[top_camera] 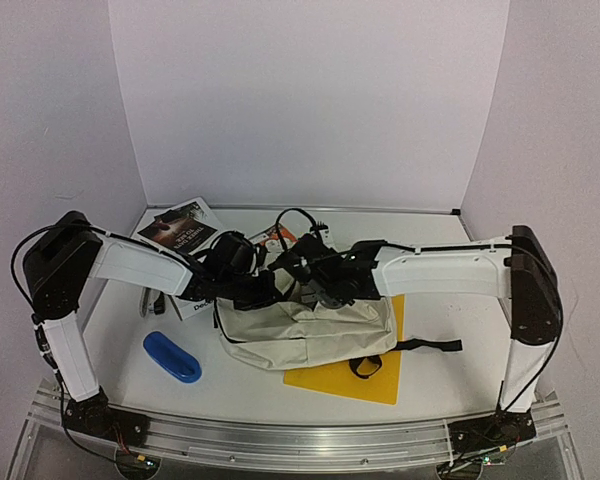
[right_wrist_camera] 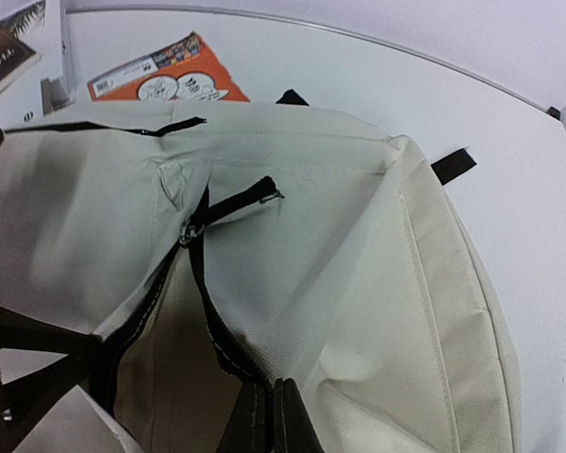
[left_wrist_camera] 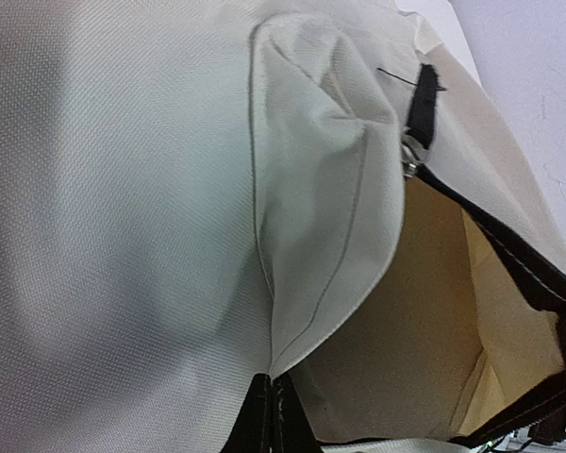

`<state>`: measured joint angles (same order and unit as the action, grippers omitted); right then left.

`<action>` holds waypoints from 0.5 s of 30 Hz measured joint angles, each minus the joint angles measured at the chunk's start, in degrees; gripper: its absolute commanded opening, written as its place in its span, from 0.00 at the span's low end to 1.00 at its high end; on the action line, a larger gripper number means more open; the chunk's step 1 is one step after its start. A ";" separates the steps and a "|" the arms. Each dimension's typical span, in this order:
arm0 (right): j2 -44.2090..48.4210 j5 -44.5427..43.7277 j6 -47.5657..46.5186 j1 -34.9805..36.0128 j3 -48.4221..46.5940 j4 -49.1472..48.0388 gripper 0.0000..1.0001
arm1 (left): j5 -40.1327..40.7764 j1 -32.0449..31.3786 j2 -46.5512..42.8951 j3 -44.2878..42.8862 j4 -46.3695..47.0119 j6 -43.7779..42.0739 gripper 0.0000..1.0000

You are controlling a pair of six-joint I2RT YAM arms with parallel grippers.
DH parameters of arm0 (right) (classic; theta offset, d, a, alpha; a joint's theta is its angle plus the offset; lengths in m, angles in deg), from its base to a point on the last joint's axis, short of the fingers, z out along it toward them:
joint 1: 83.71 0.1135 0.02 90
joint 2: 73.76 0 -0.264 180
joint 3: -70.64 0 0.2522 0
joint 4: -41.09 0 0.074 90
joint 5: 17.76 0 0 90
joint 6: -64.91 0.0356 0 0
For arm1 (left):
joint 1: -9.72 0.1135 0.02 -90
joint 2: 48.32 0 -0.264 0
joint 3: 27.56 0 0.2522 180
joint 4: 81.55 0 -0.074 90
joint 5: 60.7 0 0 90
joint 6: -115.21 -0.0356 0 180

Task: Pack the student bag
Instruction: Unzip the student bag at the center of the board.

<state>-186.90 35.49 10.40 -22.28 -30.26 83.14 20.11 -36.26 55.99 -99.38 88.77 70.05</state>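
Observation:
The student bag (top_camera: 305, 335) is a cream fabric backpack with black zippers, lying in the middle of the table on a yellow folder (top_camera: 365, 378). Its main zipper is open, showing a tan inside in both wrist views. My left gripper (left_wrist_camera: 269, 415) is shut on the cream fabric edge of the bag (left_wrist_camera: 151, 236) at one side of the opening. My right gripper (right_wrist_camera: 269, 420) is shut on the bag's zipper edge (right_wrist_camera: 228, 351) at the other side of the bag (right_wrist_camera: 377, 274). In the top view both grippers (top_camera: 248, 290) (top_camera: 325, 290) meet over the bag's upper edge.
A blue oblong case (top_camera: 172, 356) lies at the front left. A dark book (top_camera: 180, 228) and an orange booklet (top_camera: 278, 238) lie at the back; the booklet also shows in the right wrist view (right_wrist_camera: 170, 75). A black strap (top_camera: 430, 346) trails right of the bag.

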 measured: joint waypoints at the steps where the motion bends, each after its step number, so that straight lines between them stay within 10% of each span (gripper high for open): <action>1: 1.40 -0.13 0.37 -0.04 0.76 -0.20 0.00 | -0.15 0.02 0.17 -0.35 0.04 -0.07 0.00; 15: 10.99 1.16 5.14 -2.51 13.05 -7.98 0.00 | -5.07 0.94 10.38 -12.83 2.01 -4.48 0.01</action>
<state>-175.90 36.65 15.53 -24.79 -17.21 75.16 15.04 -35.32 66.37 -112.21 90.78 65.57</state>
